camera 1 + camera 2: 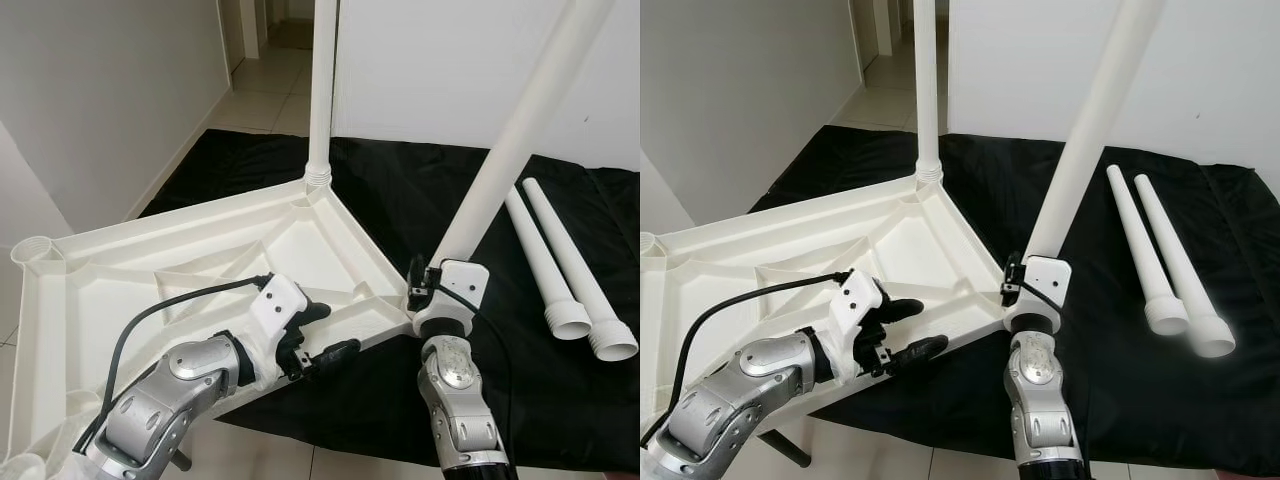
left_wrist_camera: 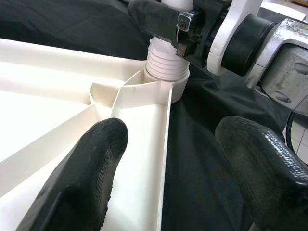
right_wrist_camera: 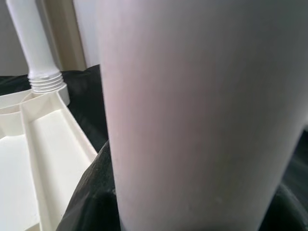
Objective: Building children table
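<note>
Keep the left pincer (image 1: 318,338) open astride the tabletop (image 1: 200,260) rim while your right pincer (image 2: 180,26), gripping the tilted leg (image 1: 520,130), straightens it in the near-right socket (image 2: 166,79).

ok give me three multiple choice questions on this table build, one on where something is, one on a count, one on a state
1. Where do the spare legs lie?
A. on the black cloth at the robot's right
B. inside the tabletop
C. on the tiled floor

2. How many legs stand in corner sockets of the tabletop?
A. none
B. two
C. four

3. How are the left gripper fingers?
A. shut on a leg
B. shut on the cloth
C. open astride the tabletop's edge

Answers:
1 A, both lie side by side on the black cloth.
2 B, the far leg and the near leg held by the right gripper.
3 C, the left wrist view shows the edge between spread fingers.
</note>
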`<state>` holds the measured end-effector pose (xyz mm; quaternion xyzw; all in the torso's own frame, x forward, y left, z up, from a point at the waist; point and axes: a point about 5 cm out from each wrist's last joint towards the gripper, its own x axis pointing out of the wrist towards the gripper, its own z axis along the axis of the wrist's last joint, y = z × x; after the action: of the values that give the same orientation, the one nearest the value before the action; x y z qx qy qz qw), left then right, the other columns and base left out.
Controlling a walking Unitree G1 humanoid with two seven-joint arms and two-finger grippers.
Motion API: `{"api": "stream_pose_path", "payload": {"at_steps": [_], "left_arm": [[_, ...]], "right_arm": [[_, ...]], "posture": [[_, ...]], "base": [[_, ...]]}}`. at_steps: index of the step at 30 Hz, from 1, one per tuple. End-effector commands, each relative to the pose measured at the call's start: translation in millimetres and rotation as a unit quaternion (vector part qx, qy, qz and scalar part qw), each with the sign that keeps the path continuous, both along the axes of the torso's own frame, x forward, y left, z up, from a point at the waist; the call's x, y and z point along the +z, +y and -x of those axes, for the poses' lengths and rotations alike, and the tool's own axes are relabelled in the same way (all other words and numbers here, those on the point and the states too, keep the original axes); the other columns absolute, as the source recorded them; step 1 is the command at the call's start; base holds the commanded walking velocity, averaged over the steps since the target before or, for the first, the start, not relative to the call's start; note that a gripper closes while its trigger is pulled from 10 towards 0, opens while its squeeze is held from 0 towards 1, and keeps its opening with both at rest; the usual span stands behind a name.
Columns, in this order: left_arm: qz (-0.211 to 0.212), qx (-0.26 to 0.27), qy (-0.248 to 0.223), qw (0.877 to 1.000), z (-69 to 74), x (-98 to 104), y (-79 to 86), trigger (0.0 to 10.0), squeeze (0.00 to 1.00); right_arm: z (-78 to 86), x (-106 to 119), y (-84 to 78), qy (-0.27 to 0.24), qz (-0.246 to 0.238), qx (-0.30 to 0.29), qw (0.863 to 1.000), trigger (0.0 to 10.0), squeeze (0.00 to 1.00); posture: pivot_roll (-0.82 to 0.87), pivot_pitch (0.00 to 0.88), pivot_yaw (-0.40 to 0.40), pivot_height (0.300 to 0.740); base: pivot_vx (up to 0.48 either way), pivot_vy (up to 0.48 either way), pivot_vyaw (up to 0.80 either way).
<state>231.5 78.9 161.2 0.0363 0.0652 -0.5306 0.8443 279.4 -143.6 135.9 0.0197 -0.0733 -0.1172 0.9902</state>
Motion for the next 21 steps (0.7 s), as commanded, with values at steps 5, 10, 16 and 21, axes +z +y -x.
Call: {"api": "stream_pose_path", "payload": {"at_steps": [5, 10, 16, 21], "left_arm": [[-0.005, 0.0, -0.01, 1.0, -2.8, 3, 2.2, 10.0, 0.0], [-0.005, 0.0, -0.01, 1.0, -2.4, 2, 2.2, 10.0, 0.0], [-0.006, 0.0, -0.008, 1.0, -1.7, 2, 2.7, 10.0, 0.0], [-0.006, -0.001, -0.007, 1.0, -1.7, 2, 2.3, 10.0, 0.0]], "right_arm": [[2.8, -20, -3.7, 0.045, 0.002, -0.011, 0.999, 10.0, 0.0], [2.9, -14, -3.1, 0.016, -0.003, 0.021, 1.0, 10.0, 1.0], [0.6, -6, -12.9, -0.01, 0.015, 0.052, 0.998, 10.0, 0.86], [-1.6, -5, -17.6, -0.011, 0.027, 0.09, 0.996, 10.0, 0.0]], "posture": [[-0.05, 0.04, 0.044, 0.74], [-0.05, 0.042, 0.045, 0.74], [-0.05, 0.044, 0.049, 0.74], [-0.06, 0.044, 0.051, 0.74]], "base": [[0.0, 0.0, 0.0], [0.0, 0.0, 0.0], [0.0, 0.0, 0.0], [0.0, 0.0, 0.0]]}}
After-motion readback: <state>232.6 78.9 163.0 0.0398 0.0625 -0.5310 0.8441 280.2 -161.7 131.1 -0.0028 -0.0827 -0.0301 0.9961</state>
